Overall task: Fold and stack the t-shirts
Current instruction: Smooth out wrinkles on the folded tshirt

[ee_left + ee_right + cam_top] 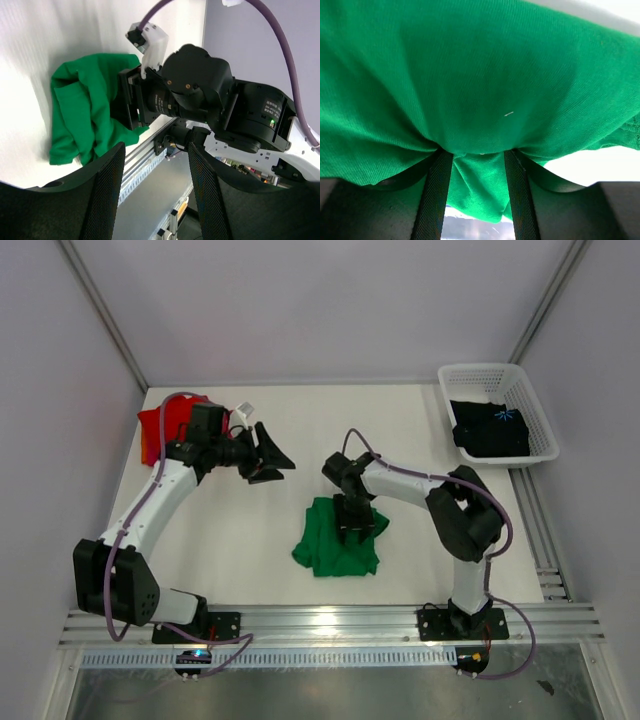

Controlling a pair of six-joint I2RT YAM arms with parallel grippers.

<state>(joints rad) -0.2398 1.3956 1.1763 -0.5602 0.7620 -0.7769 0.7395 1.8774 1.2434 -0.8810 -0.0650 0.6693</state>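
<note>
The right tool point(477, 160), its parted fingers pressed down on the green t-shirt point(338, 545) heaped well left of the basket point(478, 370), should grip and lift gently so the empty left tool point(272, 462), jaws apart, can catch an edge and spread it.
</note>
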